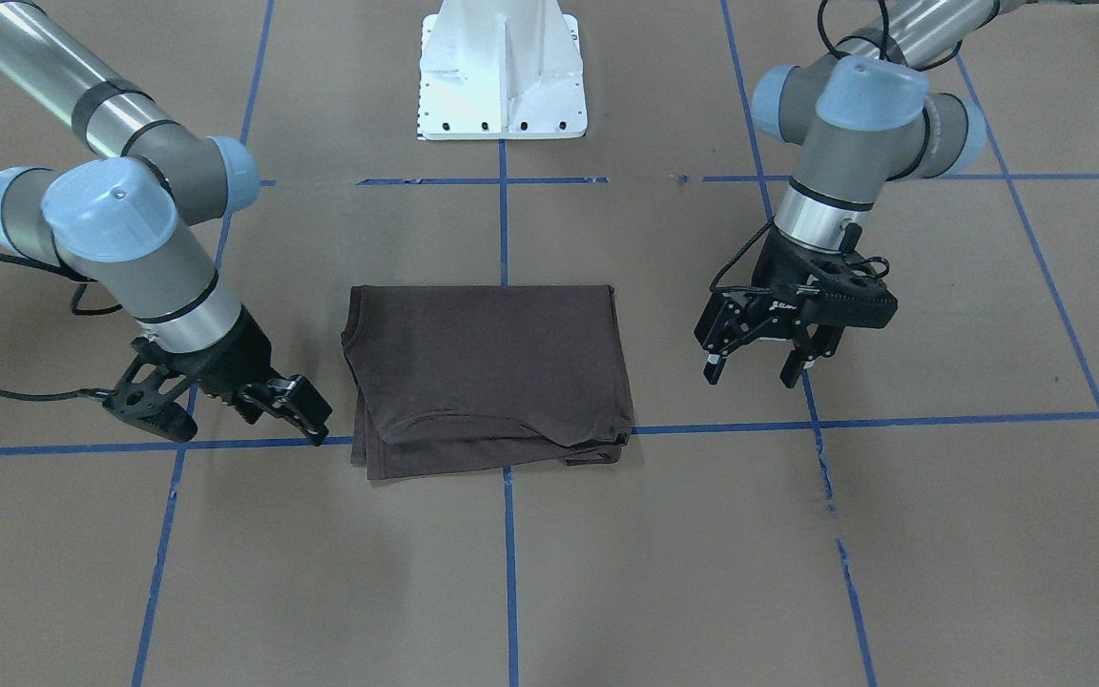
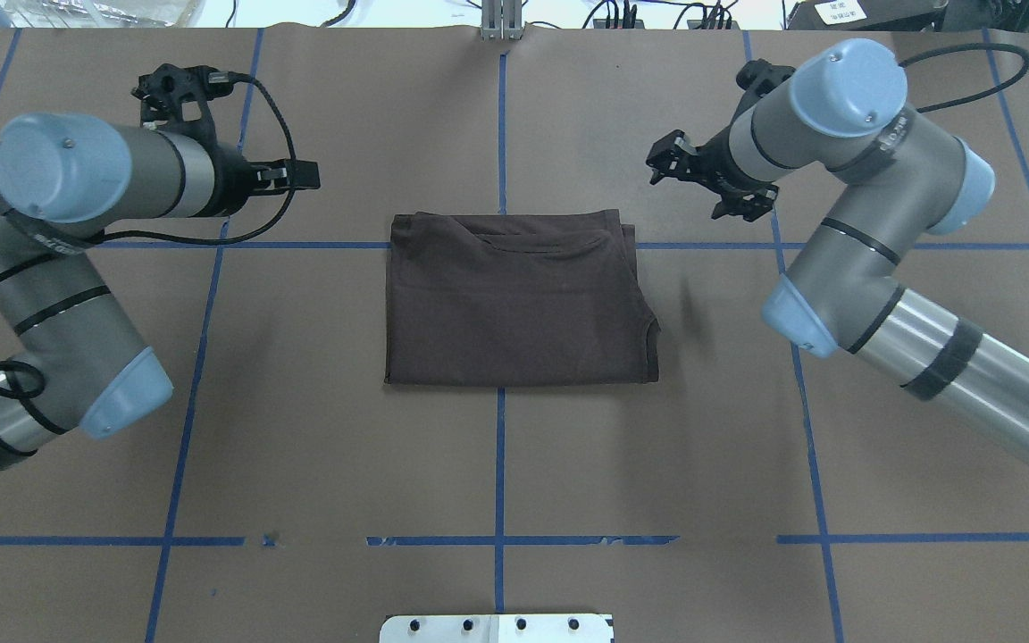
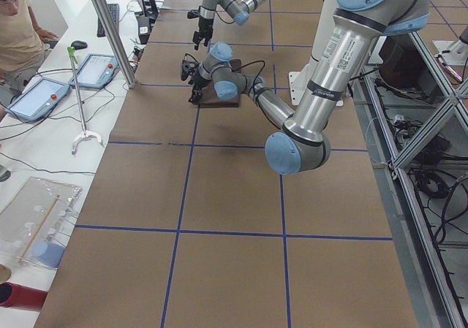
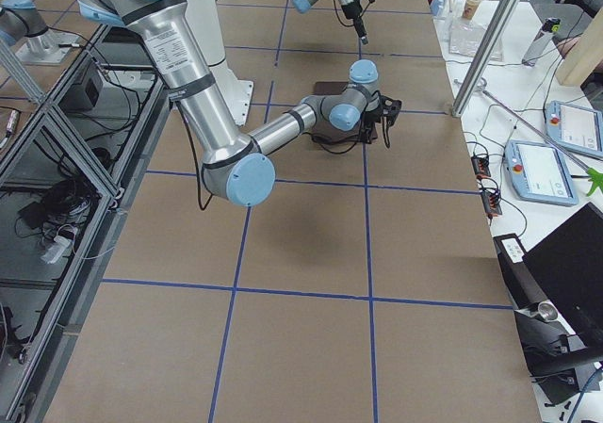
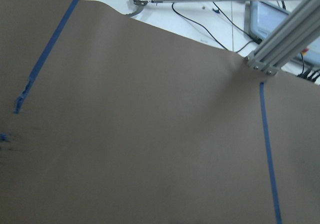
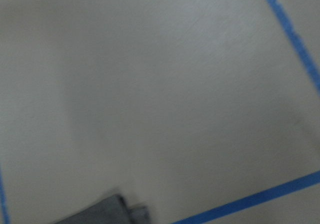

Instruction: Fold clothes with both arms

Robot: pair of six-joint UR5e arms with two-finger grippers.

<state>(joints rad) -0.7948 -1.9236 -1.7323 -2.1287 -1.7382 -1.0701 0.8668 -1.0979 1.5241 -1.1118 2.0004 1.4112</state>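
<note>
Left gripper (image 1: pixel 749 374) and right gripper (image 2: pixel 689 189) hang wide and empty beside the folded shirt (image 1: pixel 487 363); a pinch that catches only the top layer could pull the stack apart.

One folded dark brown T-shirt (image 1: pixel 487 367). Two robot arms, a left arm (image 1: pixel 869 110) and a right arm (image 1: pixel 158 262). Two black grippers, a left gripper (image 1: pixel 750 370) and a right gripper (image 2: pixel 695 185). One white base (image 1: pixel 502 81). One table (image 1: pixel 664 572) covered in brown paper.
</note>
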